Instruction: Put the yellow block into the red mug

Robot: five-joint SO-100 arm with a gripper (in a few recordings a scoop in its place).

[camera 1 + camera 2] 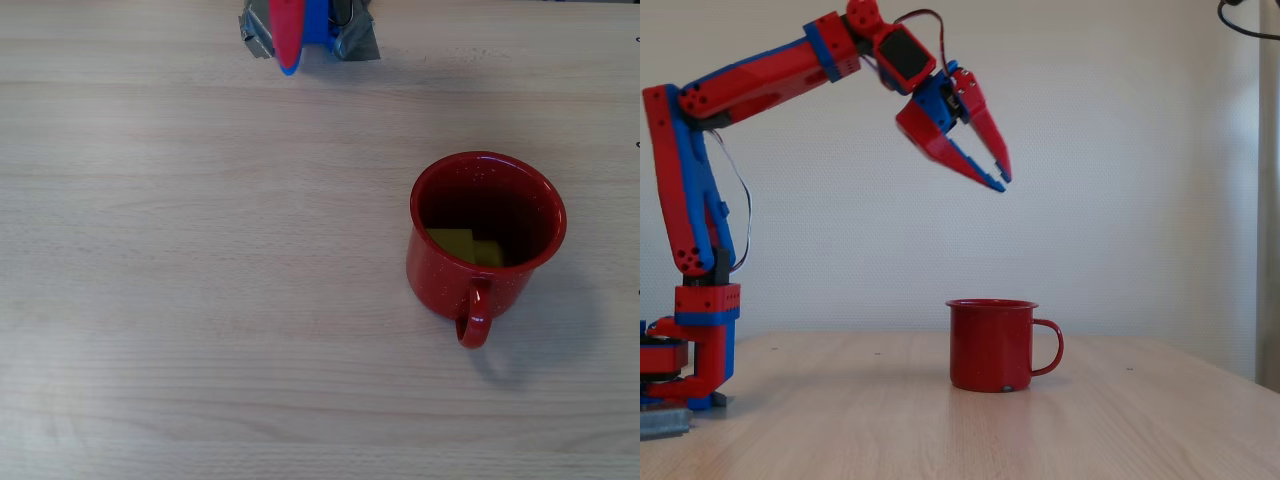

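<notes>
**Yellow block sits in the mug; claw is clear above it**

Yellow-green plastic is what you see at the bottom of the large glossy red enamel mug (487,232): the small yellow block (463,245) lies inside, against the wall nearest the loop handle, partly shadowed by the rim in the overhead view. The mug stands upright on the pale wood-grain tabletop (200,300), its handle pointing toward the bottom edge of that picture.

In the fixed view your red and blue pointed claw (1000,178) hangs high above the mug, well apart from it, tips angled down and to the right. The two fingers meet near their tips, with only a thin sliver between them, and they hold nothing. From overhead, the red and blue claw shows at the top edge, far from the mug and to its left.

Judged from how things lie, the placing step looks done: the block is in and the claw grips nothing. What remains is only to take the arm away to rest. That calls for little care; swing back toward the base on the left of the mug, staying high so no link dips toward the rim or handle and tips it.
</notes>
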